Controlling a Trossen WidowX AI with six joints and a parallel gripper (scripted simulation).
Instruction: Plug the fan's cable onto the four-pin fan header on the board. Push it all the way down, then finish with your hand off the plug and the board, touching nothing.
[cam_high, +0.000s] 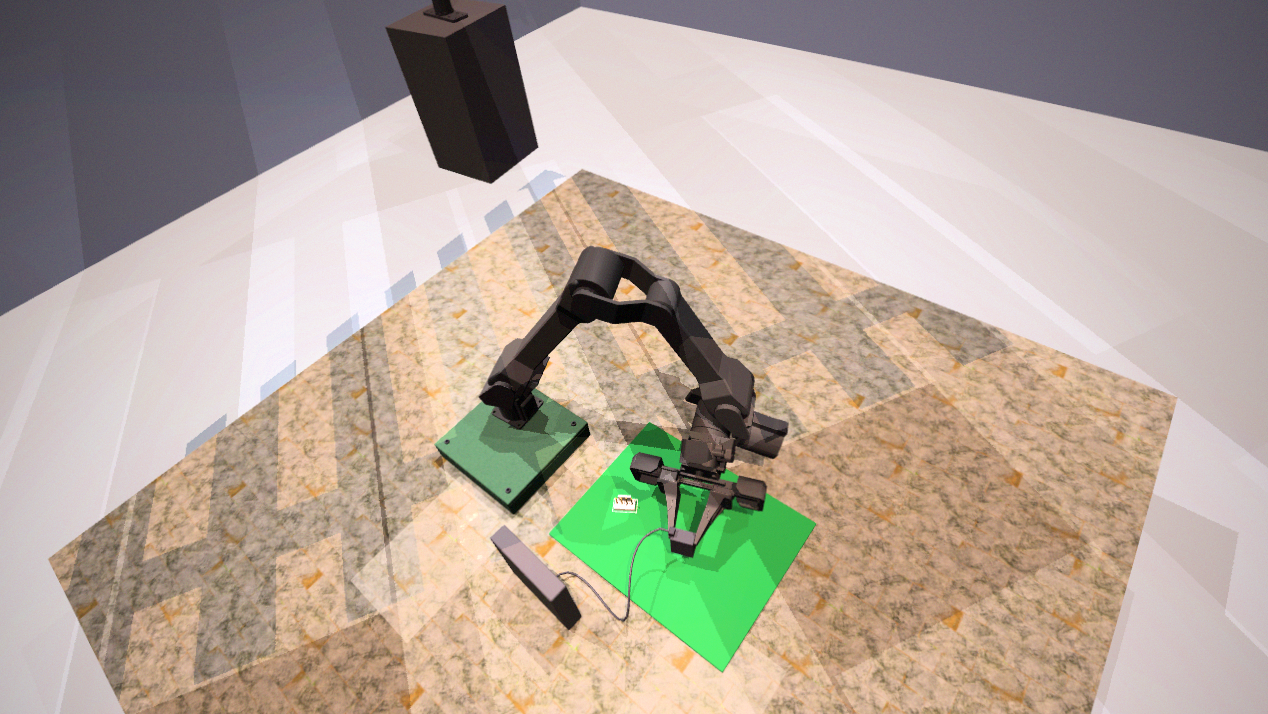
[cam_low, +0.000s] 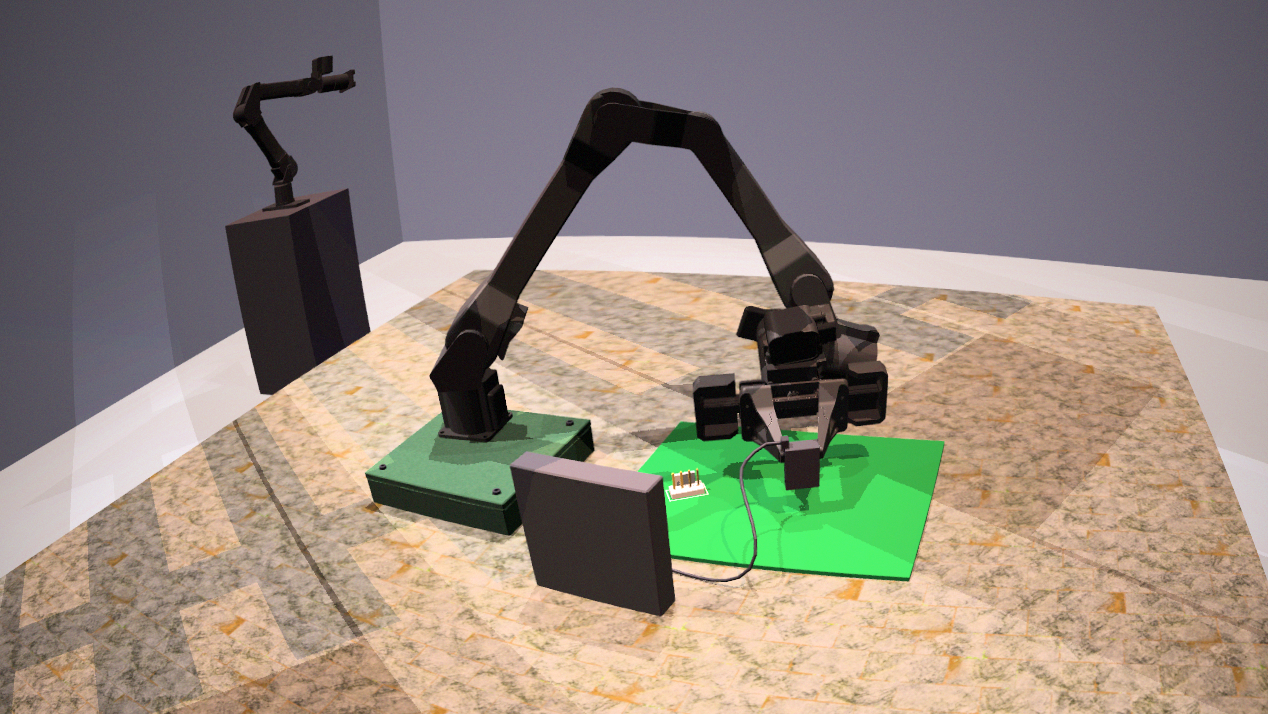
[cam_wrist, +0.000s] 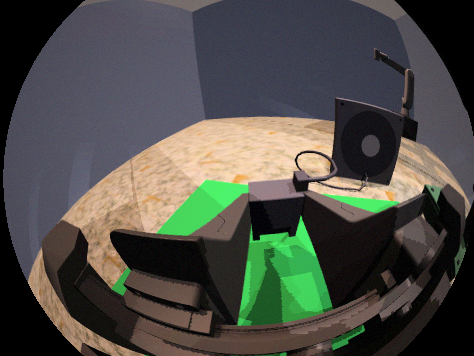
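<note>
A dark robot arm (cam_low: 621, 177) rises from a dark green base plate (cam_low: 479, 470), arches over, and reaches down toward a bright green board (cam_low: 851, 523) lying flat on a patterned tan tabletop (cam_low: 1020, 532). Its gripper (cam_low: 801, 461) points downward above the middle of the board, and its jaws are closed on a small dark block, the fan's plug (cam_low: 800, 467). In the exterior view the plug hangs clear of the board, with its shadow on the green surface beneath it. In the wrist view the plug (cam_wrist: 274, 207) sits squarely between the two angled fingers.

A thin dark cable (cam_low: 749, 523) runs from the plug, curves down across the board and off its near edge, and ends at the fan (cam_low: 594, 541), a flat dark square standing upright on the tabletop just beside the board's near left corner. The four-pin header (cam_low: 685, 486), a small pale socket with upright metal pins, sits on the board near its left edge, well apart from the plug and to its left.

A tall dark pedestal (cam_low: 297, 283) stands at the far left with a small camera arm (cam_low: 283, 115) on top.
</note>
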